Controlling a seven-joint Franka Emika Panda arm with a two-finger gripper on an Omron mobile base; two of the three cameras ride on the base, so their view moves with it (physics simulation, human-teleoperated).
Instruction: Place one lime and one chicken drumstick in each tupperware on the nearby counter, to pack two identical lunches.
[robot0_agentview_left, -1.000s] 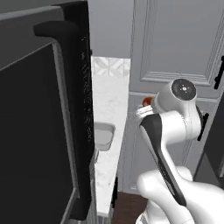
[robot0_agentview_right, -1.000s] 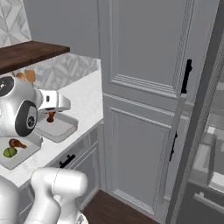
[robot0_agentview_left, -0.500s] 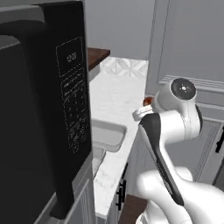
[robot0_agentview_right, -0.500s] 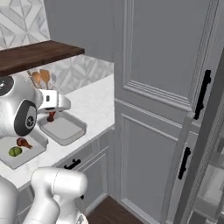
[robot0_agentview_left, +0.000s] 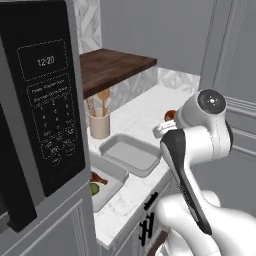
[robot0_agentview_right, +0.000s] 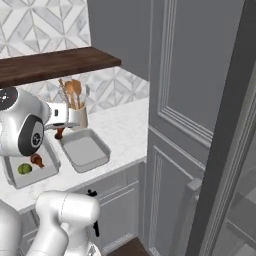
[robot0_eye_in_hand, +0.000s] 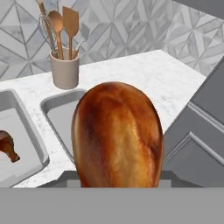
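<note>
chicken drumstick (robot0_eye_in_hand: 117, 135) is pinched in the gripper (robot0_agentview_right: 60, 131), held in front of the counter (robot0_agentview_left: 145, 115), short of the empty tupperware (robot0_agentview_right: 84, 150); the other tupperware (robot0_agentview_right: 30, 175) already has a drumstick and a lime (robot0_agentview_right: 24, 169). released off-centre, it could hit the rim and roll out. arm folded, hand reaching forward.

A kitchen: microwave (robot0_agentview_left: 42, 110), marbled counter (robot0_agentview_left: 145, 112), utensil cup (robot0_eye_in_hand: 64, 68), tiled backsplash (robot0_agentview_right: 45, 25).

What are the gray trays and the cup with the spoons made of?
The two tupperware trays look like matte light-grey plastic or metal: smooth, rounded rims, no shine to settle it. The utensil cup looks like matte beige ceramic, perhaps plastic. The spoons look wooden, warm brown.
</note>
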